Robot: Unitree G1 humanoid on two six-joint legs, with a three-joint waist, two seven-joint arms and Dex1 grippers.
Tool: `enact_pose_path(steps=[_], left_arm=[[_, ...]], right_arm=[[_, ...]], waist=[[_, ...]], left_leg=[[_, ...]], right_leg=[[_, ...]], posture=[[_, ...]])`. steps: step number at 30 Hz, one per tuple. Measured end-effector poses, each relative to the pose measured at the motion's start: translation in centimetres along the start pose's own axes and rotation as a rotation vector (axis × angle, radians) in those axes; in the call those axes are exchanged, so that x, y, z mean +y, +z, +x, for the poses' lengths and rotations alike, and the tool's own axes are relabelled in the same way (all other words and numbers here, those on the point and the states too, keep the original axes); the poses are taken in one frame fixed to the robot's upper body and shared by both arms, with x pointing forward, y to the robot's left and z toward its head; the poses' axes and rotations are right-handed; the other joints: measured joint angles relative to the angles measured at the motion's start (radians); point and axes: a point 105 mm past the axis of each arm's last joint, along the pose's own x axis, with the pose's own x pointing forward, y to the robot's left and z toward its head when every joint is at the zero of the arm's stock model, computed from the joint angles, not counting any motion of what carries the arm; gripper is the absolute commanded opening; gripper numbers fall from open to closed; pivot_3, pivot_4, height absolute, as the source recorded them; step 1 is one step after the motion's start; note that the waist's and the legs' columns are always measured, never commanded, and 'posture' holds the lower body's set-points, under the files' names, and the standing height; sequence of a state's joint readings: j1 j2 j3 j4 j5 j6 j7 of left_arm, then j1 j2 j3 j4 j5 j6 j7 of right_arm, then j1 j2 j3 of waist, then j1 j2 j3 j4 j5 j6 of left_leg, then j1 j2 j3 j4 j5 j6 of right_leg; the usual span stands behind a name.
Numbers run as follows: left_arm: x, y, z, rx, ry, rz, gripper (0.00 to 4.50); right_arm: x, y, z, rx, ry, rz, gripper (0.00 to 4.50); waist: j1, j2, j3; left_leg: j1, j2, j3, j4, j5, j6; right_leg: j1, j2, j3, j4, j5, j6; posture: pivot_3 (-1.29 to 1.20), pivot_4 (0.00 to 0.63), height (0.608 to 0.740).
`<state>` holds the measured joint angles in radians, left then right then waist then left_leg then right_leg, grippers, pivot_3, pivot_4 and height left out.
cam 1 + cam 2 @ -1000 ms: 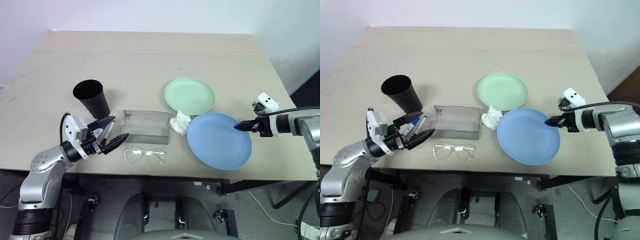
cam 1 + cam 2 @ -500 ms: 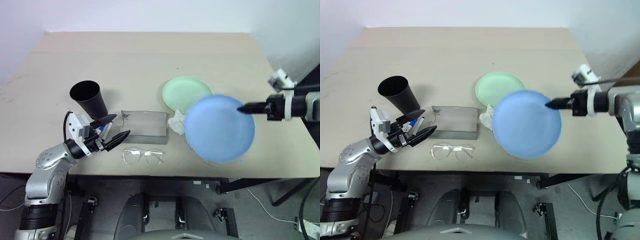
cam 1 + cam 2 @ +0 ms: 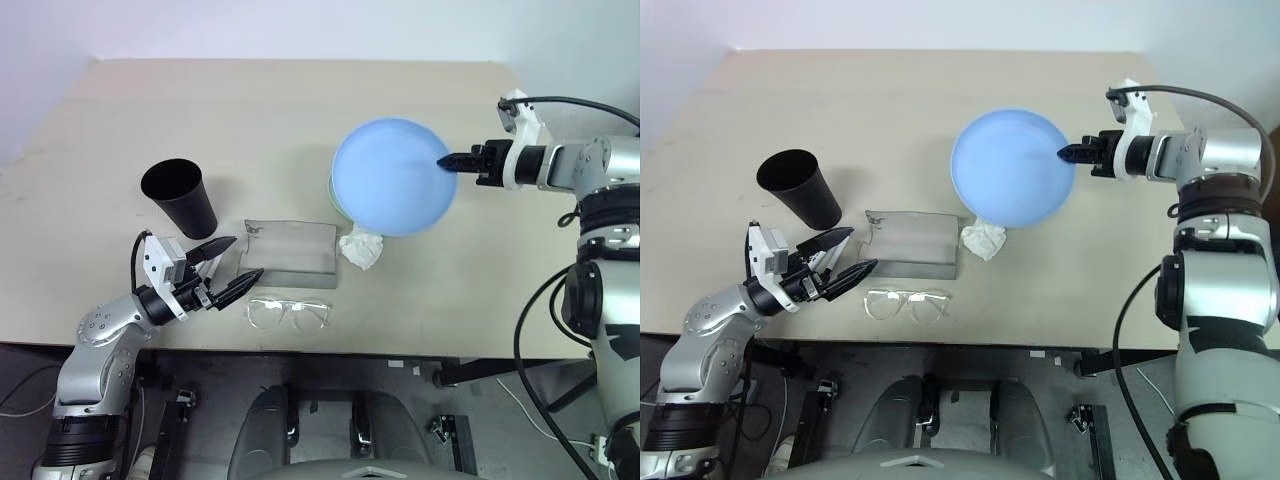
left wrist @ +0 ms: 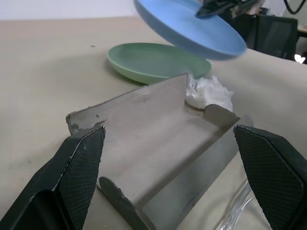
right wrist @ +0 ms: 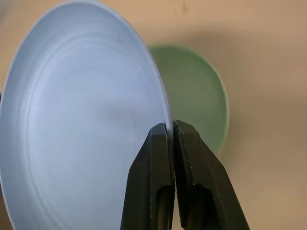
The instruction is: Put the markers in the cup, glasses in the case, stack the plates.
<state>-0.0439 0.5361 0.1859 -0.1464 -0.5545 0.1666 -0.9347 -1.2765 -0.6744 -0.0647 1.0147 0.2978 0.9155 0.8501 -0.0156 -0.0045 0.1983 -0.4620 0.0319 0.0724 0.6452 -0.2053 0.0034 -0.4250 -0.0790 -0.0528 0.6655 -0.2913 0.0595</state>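
1. The right gripper pinches the blue plate by its rim, above the green plate.
2. The left gripper is spread wide, with the case ahead of its fingertips.

No lettering, brand or number can be read anywhere (surfaces look plain).

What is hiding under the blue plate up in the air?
The green plate lies on the table under the blue plate, which the right tool holds by its rim. From above, most of the green plate is covered.
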Motion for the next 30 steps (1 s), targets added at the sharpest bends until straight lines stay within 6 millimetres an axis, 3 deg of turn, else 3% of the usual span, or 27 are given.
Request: enact_pose_path(steps=[6, 12, 23, 30], left_arm=[[0.0, 0.0, 0.1, -0.007, 0.007, -0.002, 4.5], [0.0, 0.0, 0.2, -0.017, 0.015, 0.01, 4.5], [0.0, -0.5, 0.0, -0.01, 0.037, -0.002, 4.5], [0.0, -0.2, 0.1, -0.013, 0.043, 0.012, 4.5]], right_arm=[[-0.8, -1.9, 2.7, 0.02, -0.089, 0.032, 0.01], [-0.7, -2.4, 4.5, -0.004, -0.135, -0.023, 0.01], [-1.2, -2.2, 4.9, -0.054, -0.192, 0.02, 0.01], [-1.3, -2.8, 4.7, 0.004, -0.198, 0.021, 0.01]], waist=[[-0.002, 0.0, 0.0], [-0.003, 0.0, 0.0], [-0.005, 0.0, 0.0], [-0.005, 0.0, 0.0]], left_leg=[[0.0, 0.0, 0.005, 0.001, 0.001, 0.004], [0.0, 0.0, 0.006, 0.003, 0.003, 0.008], [0.001, 0.0, 0.008, 0.003, 0.004, 0.009], [0.001, 0.0, 0.008, 0.003, 0.004, 0.009]], right_leg=[[0.0, 0.001, 0.001, 0.0, 0.004, 0.007], [0.0, 0.002, 0.002, 0.002, 0.008, 0.01], [0.0, 0.002, 0.004, 0.001, 0.01, 0.01], [-0.001, 0.002, 0.005, 0.001, 0.01, 0.01]], posture=[[0.0, 0.15, 0.711], [0.0, 0.15, 0.711], [0.0, 0.15, 0.711], [0.0, 0.15, 0.711]])
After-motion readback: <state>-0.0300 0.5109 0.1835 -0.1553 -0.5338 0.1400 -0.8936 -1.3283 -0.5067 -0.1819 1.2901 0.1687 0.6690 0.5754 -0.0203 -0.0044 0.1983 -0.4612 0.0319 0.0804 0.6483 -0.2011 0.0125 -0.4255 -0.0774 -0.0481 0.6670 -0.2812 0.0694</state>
